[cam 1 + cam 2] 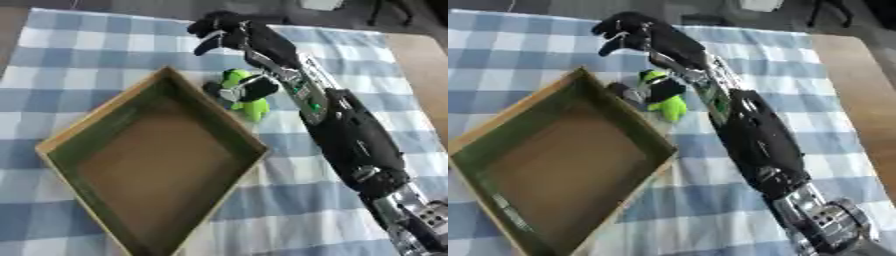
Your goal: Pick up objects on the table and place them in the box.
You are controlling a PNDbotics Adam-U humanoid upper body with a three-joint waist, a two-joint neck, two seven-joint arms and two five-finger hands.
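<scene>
Your toy (248, 95), green and black, lay on the desk (79, 65) just beside the box (153, 165), outside its far rim. It looked light, soft and lumpy; take its middle. Your right hand (229, 31) hung beyond it, arm stretched forward, fingers (206, 46) curled on nothing.

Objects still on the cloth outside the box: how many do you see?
1: a green and black toy beside the box's far right wall, under the right hand's arm. The arm may hide others.
</scene>
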